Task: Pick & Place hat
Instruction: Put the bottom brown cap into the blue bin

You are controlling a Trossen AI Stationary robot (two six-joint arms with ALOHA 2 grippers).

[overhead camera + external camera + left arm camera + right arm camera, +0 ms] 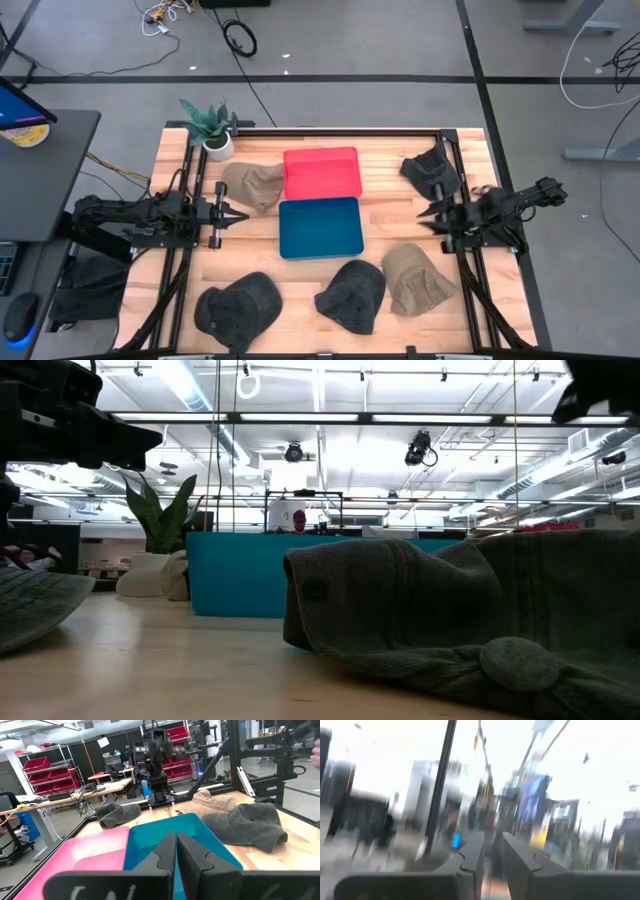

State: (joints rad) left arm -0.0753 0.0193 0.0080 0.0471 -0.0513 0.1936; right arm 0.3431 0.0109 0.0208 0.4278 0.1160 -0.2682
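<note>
Several hats lie flat on the wooden table: a tan one (253, 184) beside the red tray (321, 172), a dark one (431, 170) at the far right, and along the near edge two dark ones (240, 309) (352, 294) and a tan one (415, 279). A blue tray (320, 228) sits mid-table. My left gripper (240, 213) hovers left of the blue tray, shut and empty, pointing across it (176, 851). My right gripper (426, 217) hovers right of the tray with a narrow gap between its fingers (493, 854), holding nothing. That wrist view is smeared.
A potted plant (214, 131) stands at the far left corner. Black frame rails (468, 250) run along both table sides under the arms. In the low view a dark hat (450, 622) fills the foreground before the blue tray (240, 576). Bare wood lies between the trays and the right gripper.
</note>
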